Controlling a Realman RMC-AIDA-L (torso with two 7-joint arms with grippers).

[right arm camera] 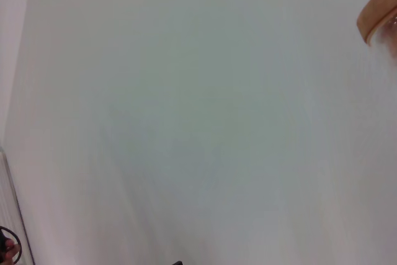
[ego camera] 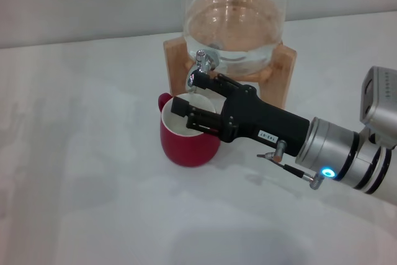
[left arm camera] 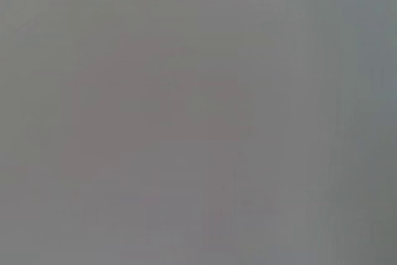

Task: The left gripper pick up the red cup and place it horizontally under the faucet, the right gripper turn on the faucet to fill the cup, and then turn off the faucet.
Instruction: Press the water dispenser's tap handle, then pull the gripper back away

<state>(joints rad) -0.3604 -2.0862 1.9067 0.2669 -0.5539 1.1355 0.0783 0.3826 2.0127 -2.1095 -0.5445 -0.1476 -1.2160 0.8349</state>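
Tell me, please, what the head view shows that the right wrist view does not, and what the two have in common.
Only the head view shows the red cup upright on the table, under the faucet, and the right claw reaching over the cup's rim towards the faucet; the left claw appears in neither. Only the right wrist view shows a dark cable loop at its edge. Both share the white table and the wooden stand.

the red cup (ego camera: 186, 144) stands upright on the white table, glossy, cream-white inside, its small loop handle turned to the left rear. it sits directly under the faucet (ego camera: 201, 66), a small chrome spigot at the front of a glass jar in a wooden stand.
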